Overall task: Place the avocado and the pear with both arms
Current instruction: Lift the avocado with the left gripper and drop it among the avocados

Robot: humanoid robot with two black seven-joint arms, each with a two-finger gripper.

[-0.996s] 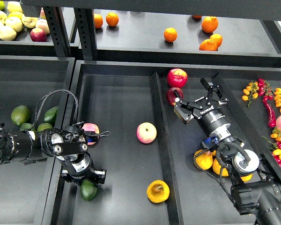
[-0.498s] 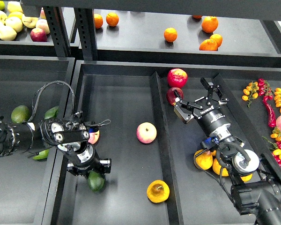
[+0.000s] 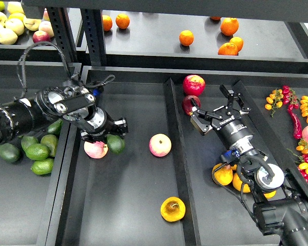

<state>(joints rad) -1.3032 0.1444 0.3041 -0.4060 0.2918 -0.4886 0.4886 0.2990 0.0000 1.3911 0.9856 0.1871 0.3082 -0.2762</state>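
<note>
- Nearest to us: the pear [image 3: 173,209] lies low in the middle tray [image 3: 133,220], well apart from both grippers. Its brownish hollow faces up and left; squat shape, no clear long axis. Untouched, by our reading.
- Right gripper [image 3: 218,109] hangs over the right tray, fingers spread wide and holding nothing; a dark red apple [image 3: 190,104] sits just beside it.
- Mid-tray: a pink-yellow apple [image 3: 160,145] lies alone, between the two arms.
- Left gripper [image 3: 114,134] is seen end-on and dark; the avocado [image 3: 116,144] sits right at its tip, apparently held, though we cannot tell the finger gap. The avocado overlaps a second pink apple [image 3: 95,149] in view, held clear of it. Its long axis seems to run roughly up-down in view, partly hidden.
- Judgement: avocado in hand but not yet set down; the pear's pick and placing both remain. Task looks under halfway.
- Farthest: oranges [image 3: 185,37] on the back shelf.
</note>
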